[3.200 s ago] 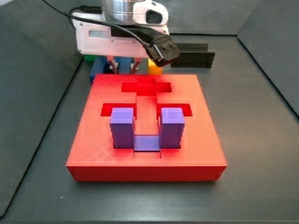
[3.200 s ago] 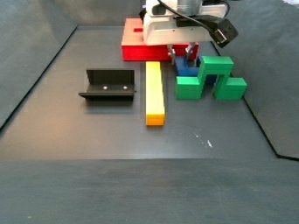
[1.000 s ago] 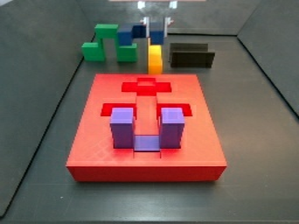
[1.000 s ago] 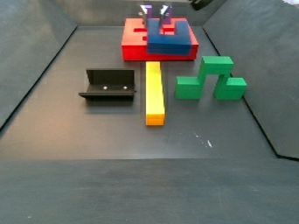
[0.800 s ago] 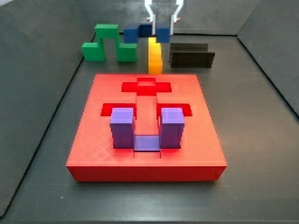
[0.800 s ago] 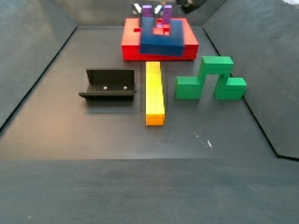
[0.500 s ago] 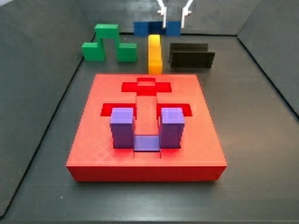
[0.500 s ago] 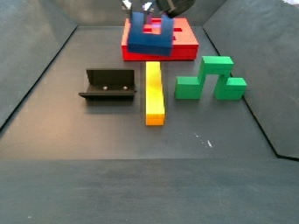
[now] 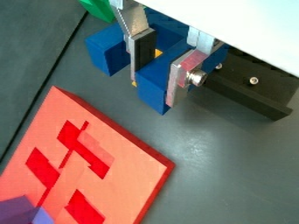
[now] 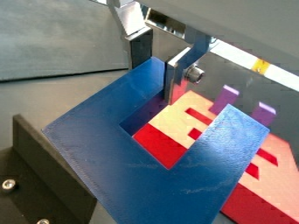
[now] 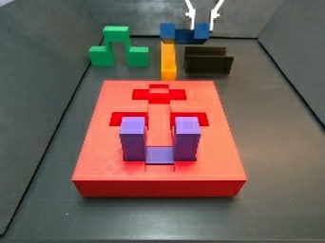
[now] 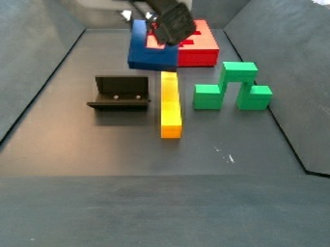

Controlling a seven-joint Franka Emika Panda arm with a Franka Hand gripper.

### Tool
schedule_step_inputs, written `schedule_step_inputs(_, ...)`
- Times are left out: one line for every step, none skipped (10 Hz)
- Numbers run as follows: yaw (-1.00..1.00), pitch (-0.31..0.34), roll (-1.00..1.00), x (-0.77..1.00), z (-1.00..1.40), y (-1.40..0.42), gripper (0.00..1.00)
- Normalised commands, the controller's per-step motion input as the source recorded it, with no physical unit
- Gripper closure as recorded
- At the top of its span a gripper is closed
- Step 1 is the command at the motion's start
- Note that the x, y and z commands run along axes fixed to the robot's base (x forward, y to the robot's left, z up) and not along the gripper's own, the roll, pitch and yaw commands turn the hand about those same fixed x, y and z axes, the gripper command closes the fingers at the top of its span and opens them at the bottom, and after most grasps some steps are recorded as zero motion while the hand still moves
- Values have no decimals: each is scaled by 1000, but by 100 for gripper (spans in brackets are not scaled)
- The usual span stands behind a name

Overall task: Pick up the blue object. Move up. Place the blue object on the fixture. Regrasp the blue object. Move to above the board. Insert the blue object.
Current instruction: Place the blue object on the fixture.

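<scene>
The blue object [image 9: 152, 92] hangs in the air with my gripper [image 9: 163, 63] shut on one of its prongs, the silver fingers [image 9: 184, 77] pressed to either side. In both side views the blue object [image 11: 170, 32] [image 12: 149, 53] is held up high and short of the black fixture [image 11: 210, 62] [image 12: 119, 95], not touching it. The gripper [image 11: 200, 26] [image 12: 162, 23] reaches down from above. In a wrist view the fixture [image 9: 251, 83] lies close beside the held block. The red board [image 11: 159, 142] [image 10: 251, 179] lies off to one side, below the gripper's height.
A purple U-shaped block [image 11: 158, 138] stands in a recess of the board. A yellow bar [image 12: 169, 101] lies between the fixture and a green stepped block [image 12: 233, 85]. Dark walls close in the floor on all sides.
My gripper has lifted the blue object and carried it sideways, from beside the green block towards the fixture. It stays shut on the block.
</scene>
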Motion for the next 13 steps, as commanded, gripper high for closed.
schedule_step_inputs(0,320,-586,846,0,209,100)
schedule_step_inputs(0,203,-594,869,3,260,100)
schedule_step_inputs(0,94,-640,854,3,343,100)
schedule_step_inputs(0,0,-640,851,0,429,100)
schedule_step_inputs(0,0,-597,840,-11,500,100)
schedule_step_inputs(0,0,-440,926,-63,477,100)
schedule_step_inputs(0,54,-351,794,-174,477,100)
schedule_step_inputs(-100,0,-71,80,-180,106,100)
schedule_step_inputs(0,0,0,46,-74,0,100)
schedule_step_inputs(0,0,180,511,-403,0,100)
schedule_step_inputs(74,143,289,823,-471,49,100)
schedule_step_inputs(254,266,286,734,-357,57,100)
schedule_step_inputs(246,311,269,534,-220,6,100)
